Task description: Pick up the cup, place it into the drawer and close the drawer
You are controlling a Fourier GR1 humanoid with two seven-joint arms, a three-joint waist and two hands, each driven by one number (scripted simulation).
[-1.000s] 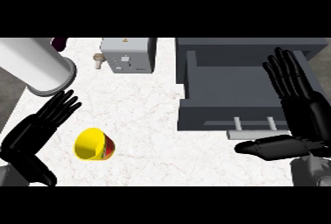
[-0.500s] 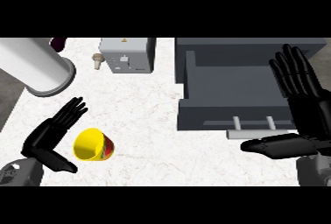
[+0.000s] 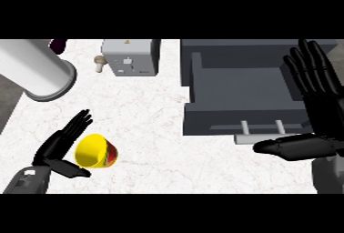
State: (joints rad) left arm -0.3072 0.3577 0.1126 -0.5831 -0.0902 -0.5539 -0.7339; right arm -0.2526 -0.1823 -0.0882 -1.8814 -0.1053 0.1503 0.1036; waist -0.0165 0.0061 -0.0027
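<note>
A yellow cup [image 3: 95, 151] with a red base stands upright on the white counter [image 3: 148, 118], at the lower left. My left hand [image 3: 59, 148] is open right beside it on its left, fingers straight and pointing up-right, thumb below the cup; whether it touches is unclear. The grey drawer [image 3: 238, 93] stands pulled open at the upper right, its inside bare and its handle [image 3: 259, 135] facing me. My right hand [image 3: 316, 104] is open at the right edge, fingers up over the drawer's right side, thumb stretched left under the handle.
A large white cylinder [image 3: 33, 70] lies at the upper left. A grey box-shaped appliance [image 3: 131, 57] stands at the back centre, with a small beige peg [image 3: 100, 63] beside it. A dark purple object [image 3: 58, 44] shows at the top left edge.
My left hand has moved right and down, closing in on the cup's left side, with the forearm now showing at the lower left corner. The right hand has barely shifted.
</note>
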